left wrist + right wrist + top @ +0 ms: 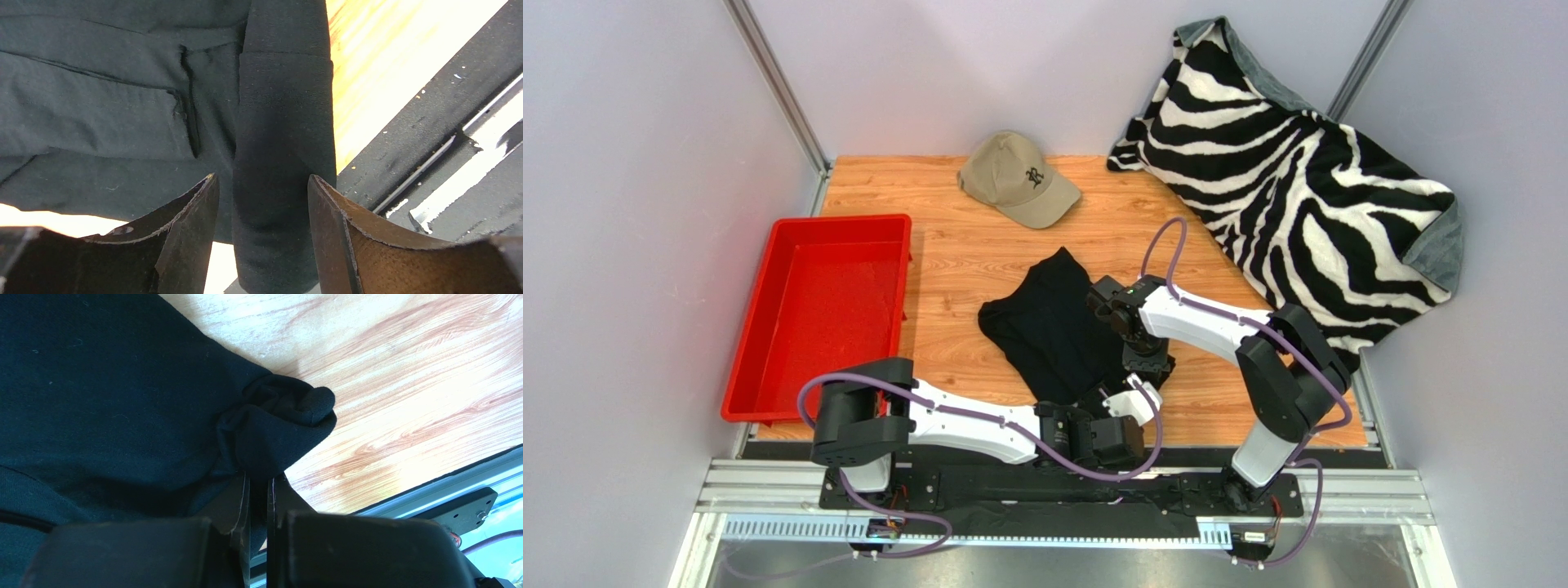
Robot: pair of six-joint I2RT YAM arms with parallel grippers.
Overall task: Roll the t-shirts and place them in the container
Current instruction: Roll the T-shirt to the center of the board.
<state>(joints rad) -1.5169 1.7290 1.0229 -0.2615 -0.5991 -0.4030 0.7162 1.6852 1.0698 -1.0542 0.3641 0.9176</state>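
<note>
Both grippers work the 5 o'clock end of the black t-shirt.

The right gripper is all but closed, pinching a bunched knot of the shirt's fabric between its fingers just above the table. The left gripper stands moderately open, its two fingers straddling a narrow folded band of the shirt; I cannot tell whether they touch it. The shirt lies mid-table, its long axis running from about 11 o'clock to 5 o'clock, with the bunched end at 5 o'clock near the table's front edge.
</note>
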